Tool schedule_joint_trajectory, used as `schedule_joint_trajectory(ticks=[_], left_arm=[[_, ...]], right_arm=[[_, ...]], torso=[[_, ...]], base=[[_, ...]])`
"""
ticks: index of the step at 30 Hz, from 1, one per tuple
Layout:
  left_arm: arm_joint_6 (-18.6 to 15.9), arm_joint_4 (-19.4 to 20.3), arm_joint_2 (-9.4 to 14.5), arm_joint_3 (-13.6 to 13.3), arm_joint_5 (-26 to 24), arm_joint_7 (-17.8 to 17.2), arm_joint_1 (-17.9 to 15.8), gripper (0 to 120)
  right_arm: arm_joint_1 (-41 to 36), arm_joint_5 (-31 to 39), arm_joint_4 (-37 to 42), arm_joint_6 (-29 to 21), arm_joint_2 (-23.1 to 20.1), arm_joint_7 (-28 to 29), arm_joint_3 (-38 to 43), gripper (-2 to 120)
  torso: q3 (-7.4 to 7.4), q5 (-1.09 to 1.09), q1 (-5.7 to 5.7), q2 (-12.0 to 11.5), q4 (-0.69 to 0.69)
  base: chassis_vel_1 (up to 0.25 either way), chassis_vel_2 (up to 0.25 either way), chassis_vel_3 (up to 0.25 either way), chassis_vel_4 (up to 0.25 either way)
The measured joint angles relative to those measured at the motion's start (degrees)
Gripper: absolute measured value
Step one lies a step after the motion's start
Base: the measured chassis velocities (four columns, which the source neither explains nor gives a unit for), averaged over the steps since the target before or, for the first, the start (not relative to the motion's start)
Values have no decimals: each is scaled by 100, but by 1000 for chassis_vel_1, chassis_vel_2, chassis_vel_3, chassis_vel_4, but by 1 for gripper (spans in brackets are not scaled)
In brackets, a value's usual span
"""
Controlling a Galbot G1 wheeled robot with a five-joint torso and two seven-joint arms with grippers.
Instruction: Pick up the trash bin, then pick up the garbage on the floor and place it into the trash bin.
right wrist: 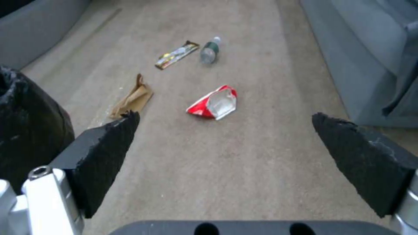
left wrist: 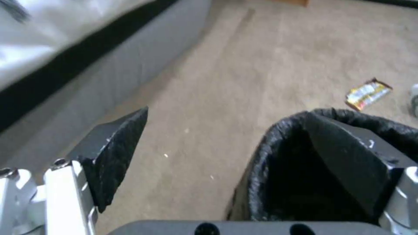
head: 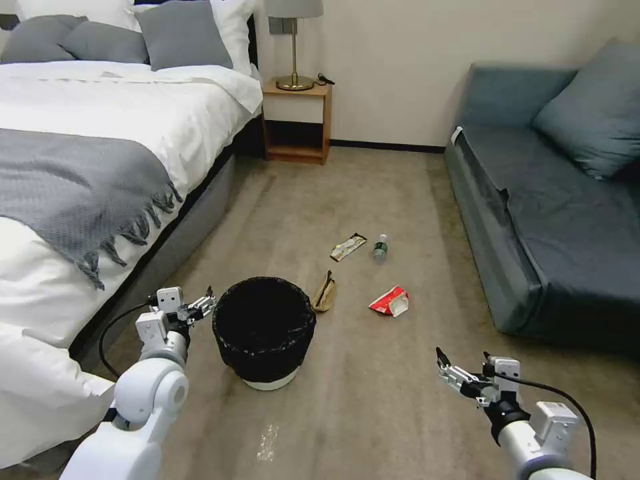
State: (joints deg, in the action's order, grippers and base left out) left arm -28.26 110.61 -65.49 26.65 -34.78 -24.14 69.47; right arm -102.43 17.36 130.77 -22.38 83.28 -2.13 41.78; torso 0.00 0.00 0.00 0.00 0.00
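Low left in the head view, the left pincer (head: 208, 301) gapes wide just left of the black-bagged round white trash bin's (head: 264, 330) rim, so it should get astride it before clamping; right pincer (head: 445, 369) hangs wide.

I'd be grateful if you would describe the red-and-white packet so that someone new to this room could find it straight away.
Start at the blue-grey sofa on the robot's right and look to the carpet in front of it. Four litter items lie there beyond the black-lined trash bin; the red-and-white packet is the one nearest the sofa, crumpled and torn open. It is the only red piece, unlike the brown paper, the yellow wrapper and the bottle.
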Motion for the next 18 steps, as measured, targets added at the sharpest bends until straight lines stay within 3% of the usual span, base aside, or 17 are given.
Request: schedule_joint_trajectory(ticks=[5,18], left_arm=[[-504,-174,-37,-241,-515,-240,-303,97],[-894,-419,-160,-562,-854,-782,-404,97]], right_arm=[[-38,-131,-31,87,79,-1,2,100],[-193,-176,85,180,190,-4,152,100]], torso=[[0,0,0,0,-1],[0,0,0,0,0]], base=[[0,0,0,0],[0,0,0,0]])
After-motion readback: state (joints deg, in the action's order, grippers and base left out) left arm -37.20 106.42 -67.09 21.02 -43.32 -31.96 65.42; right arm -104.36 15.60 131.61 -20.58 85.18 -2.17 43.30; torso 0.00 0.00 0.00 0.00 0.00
